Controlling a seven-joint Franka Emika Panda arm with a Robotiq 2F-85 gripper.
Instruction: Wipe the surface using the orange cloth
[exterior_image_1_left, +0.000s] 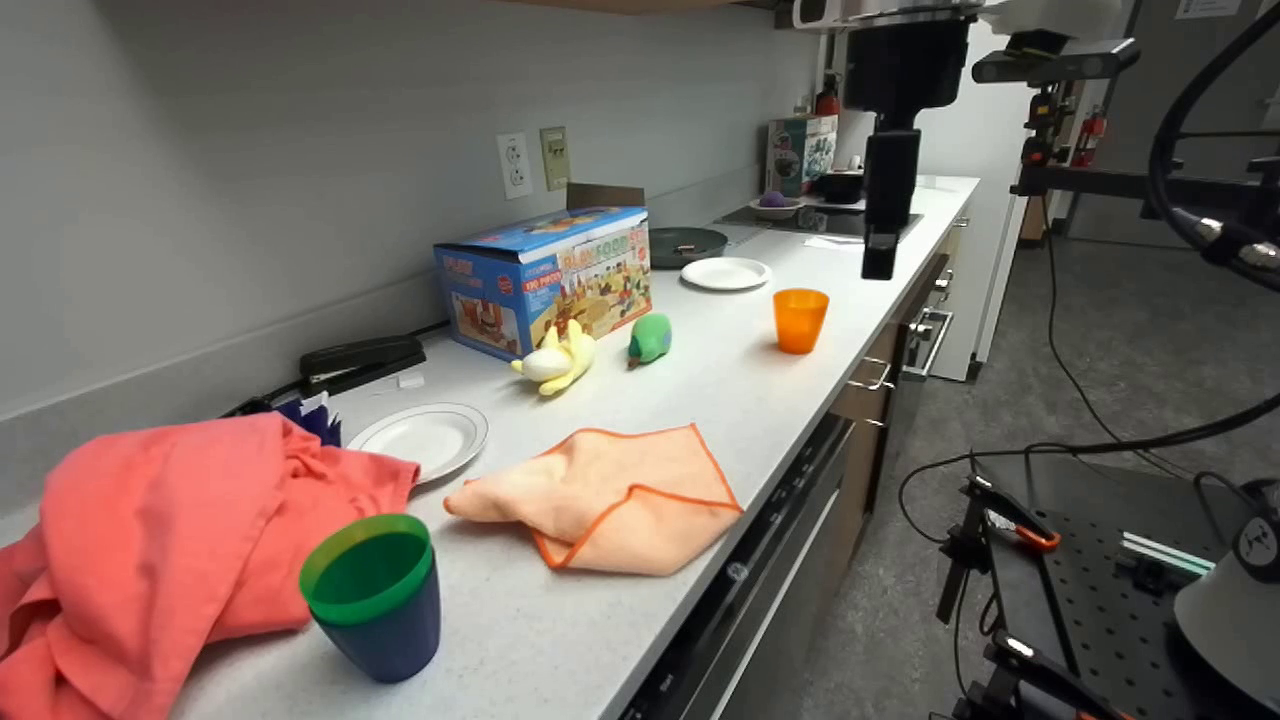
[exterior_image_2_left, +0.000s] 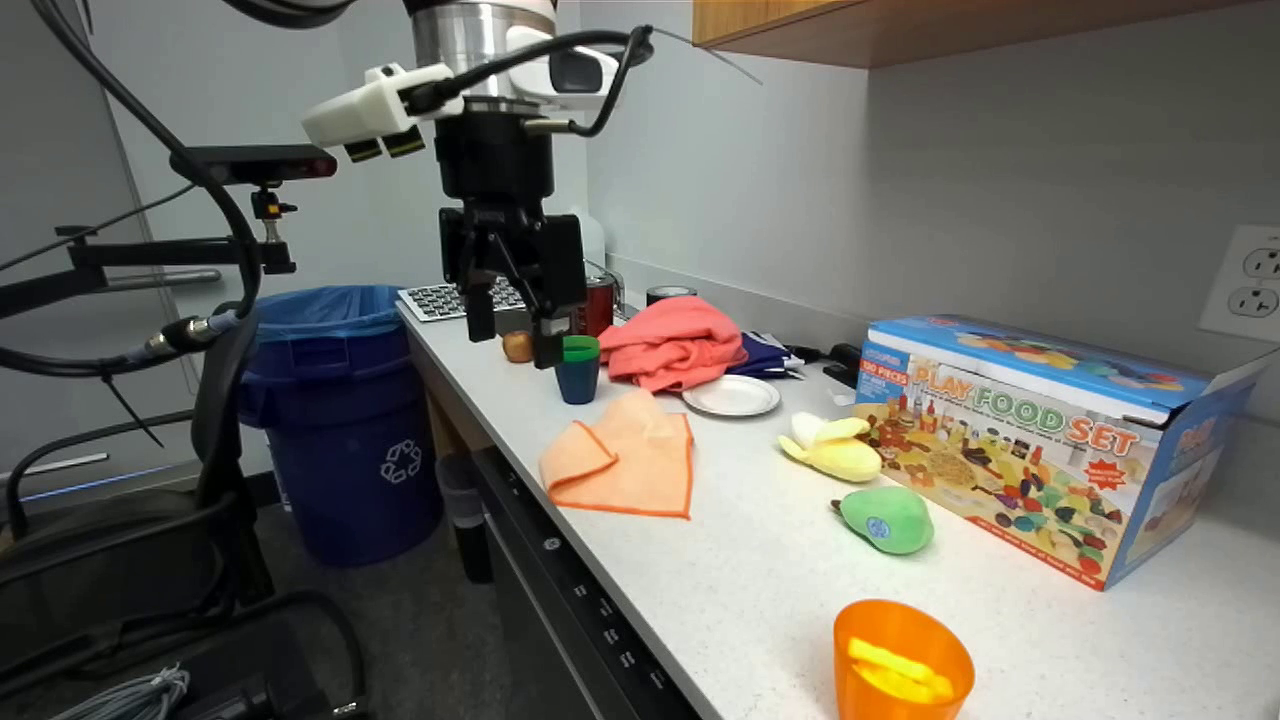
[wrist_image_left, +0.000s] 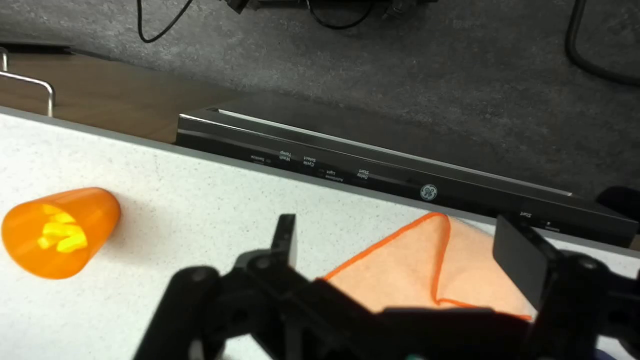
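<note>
The surface (exterior_image_1_left: 710, 380) is a long, pale grey-white countertop, seen in all views. On it, close to the front edge, lies the orange cloth (exterior_image_1_left: 610, 490), a peach piece with a darker orange hem and one corner folded over. My gripper (exterior_image_2_left: 515, 338) hangs above the countertop, well clear of it, pointing down. Its two fingers stand wide apart in the wrist view, with the orange cloth (wrist_image_left: 390, 270) visible below and between them but not touched. The gripper's own body covers the lower part of the cloth there.
An orange cup (exterior_image_2_left: 900, 665) with yellow pieces inside stands along the counter. Around the cloth are a bunched coral-red cloth (exterior_image_1_left: 200, 530), nested cups (exterior_image_1_left: 375, 600), a white plate (exterior_image_1_left: 425, 440), a toy banana (exterior_image_1_left: 560, 358), a green toy (exterior_image_1_left: 650, 338) and a play food box (exterior_image_1_left: 550, 280).
</note>
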